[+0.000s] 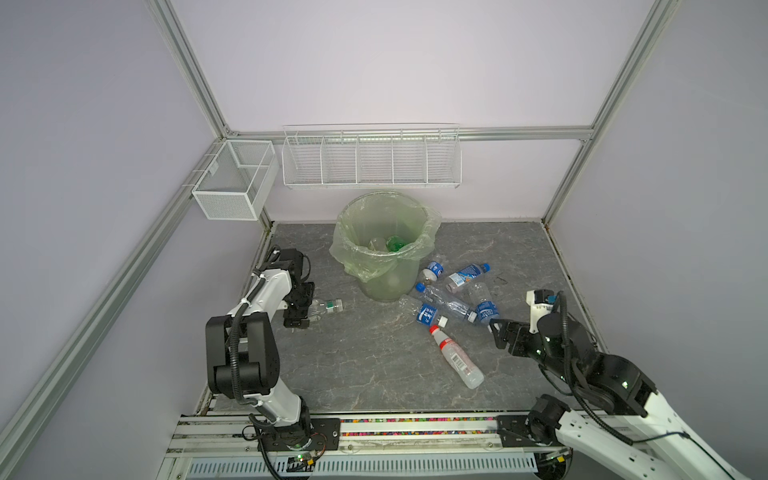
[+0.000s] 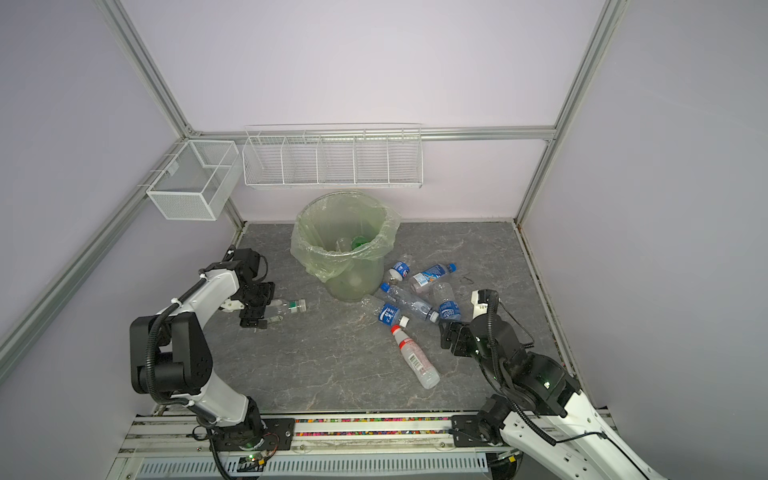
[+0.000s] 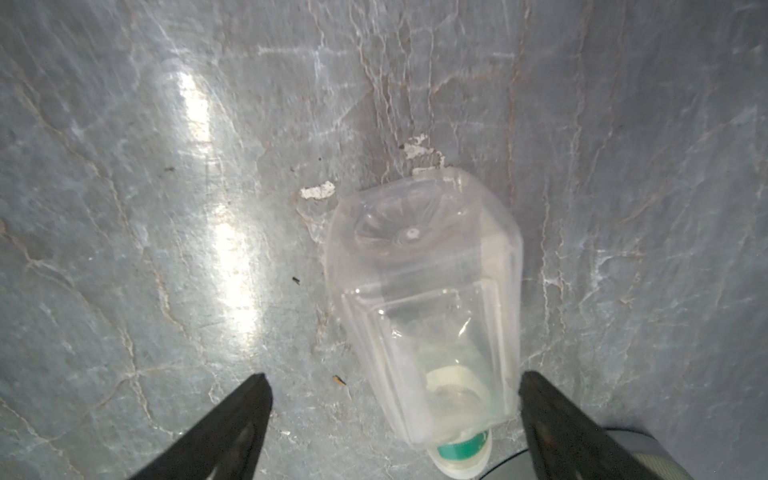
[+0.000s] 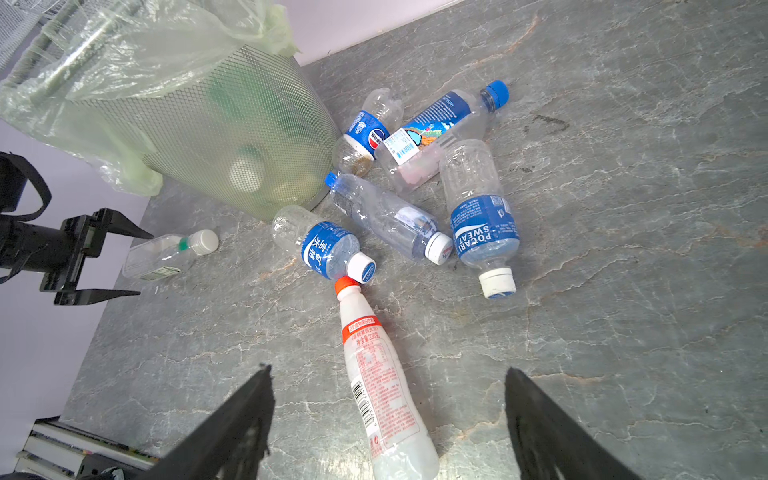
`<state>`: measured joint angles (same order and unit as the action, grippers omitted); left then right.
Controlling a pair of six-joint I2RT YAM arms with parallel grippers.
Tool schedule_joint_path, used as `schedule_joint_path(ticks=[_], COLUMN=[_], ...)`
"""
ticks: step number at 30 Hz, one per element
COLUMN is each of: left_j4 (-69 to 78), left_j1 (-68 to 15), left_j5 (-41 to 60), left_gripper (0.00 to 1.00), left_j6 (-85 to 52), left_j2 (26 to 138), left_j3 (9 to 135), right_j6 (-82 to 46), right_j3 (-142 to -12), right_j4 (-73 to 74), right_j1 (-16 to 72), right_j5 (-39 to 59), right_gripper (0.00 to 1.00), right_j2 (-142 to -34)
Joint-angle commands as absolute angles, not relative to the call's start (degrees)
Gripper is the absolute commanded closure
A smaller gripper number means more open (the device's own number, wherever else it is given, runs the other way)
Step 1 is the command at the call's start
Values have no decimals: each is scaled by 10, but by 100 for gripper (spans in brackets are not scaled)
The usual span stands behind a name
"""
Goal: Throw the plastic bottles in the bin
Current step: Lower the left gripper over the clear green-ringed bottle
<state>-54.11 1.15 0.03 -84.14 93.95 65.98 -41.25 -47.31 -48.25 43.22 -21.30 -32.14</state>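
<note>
A clear bottle with a green neck band [image 1: 328,307] [image 3: 424,291] lies on the grey slab left of the bin [image 1: 386,286]. My left gripper [image 1: 305,307] [image 3: 392,376] stands open around its body, one finger close against its side. Several blue-labelled bottles [image 1: 449,299] [image 4: 415,187] lie in a heap right of the bin. A white bottle with a red cap [image 1: 455,357] [image 4: 374,374] lies nearer the front. My right gripper [image 1: 496,330] [image 4: 387,369] hangs open well above the slab, holding nothing. Inside the bin lie a green bottle [image 1: 395,243] and a clear one.
Two white wire baskets hang on the walls, a small one [image 1: 232,183] at the back left and a long divided one [image 1: 372,160] right above the bin. The bin's bag [image 4: 104,83] droops over its rim. Metal rails [image 1: 415,432] border the slab's front edge.
</note>
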Motion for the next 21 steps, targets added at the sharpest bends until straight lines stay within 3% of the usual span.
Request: schedule_joint_path(ticks=[1,21], left_j4=[-556,-516], left_j1=[19,29], left_j5=[-12,-16], left_gripper=[7,15], left_j6=[-849,-819], left_j2=[955,1017], left_j3=[652,652], right_j6=[-426,-434], right_j3=[-461,-469], right_j4=[-486,-501], right_j1=[432,433], right_j5=[-225,-231], right_gripper=[12,12], right_j2=[-315,-315])
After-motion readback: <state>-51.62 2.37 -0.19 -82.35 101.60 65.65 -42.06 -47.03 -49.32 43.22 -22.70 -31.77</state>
